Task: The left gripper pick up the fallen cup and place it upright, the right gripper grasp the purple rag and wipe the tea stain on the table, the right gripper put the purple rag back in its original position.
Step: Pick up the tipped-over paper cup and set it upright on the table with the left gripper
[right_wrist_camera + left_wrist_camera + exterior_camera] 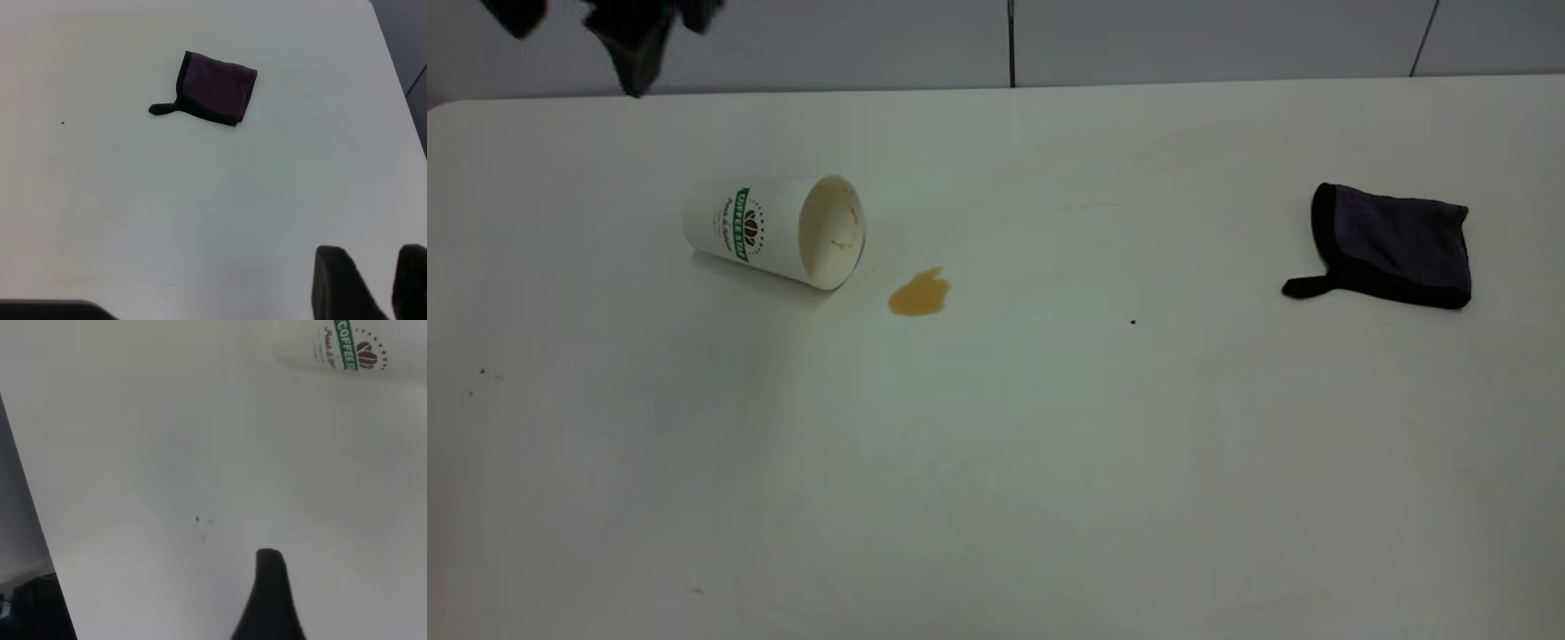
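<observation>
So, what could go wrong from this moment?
1. The cup lies on its side, mouth facing the tea stain. A nudge from the left hand might roll it into the liquid.
2. The purple rag lies flat on the table, so the right hand may catch only its black tab.

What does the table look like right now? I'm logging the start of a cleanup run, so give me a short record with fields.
cup: on its side, mouth toward the stain
tea stain: amber blotch just off the cup's rim, unwiped
purple rag: flat on the table, far from the stain, untouched
left end effector: raised above the table's left part, holding nothing
right end effector: above the table, away from the rag, holding nothing
</observation>
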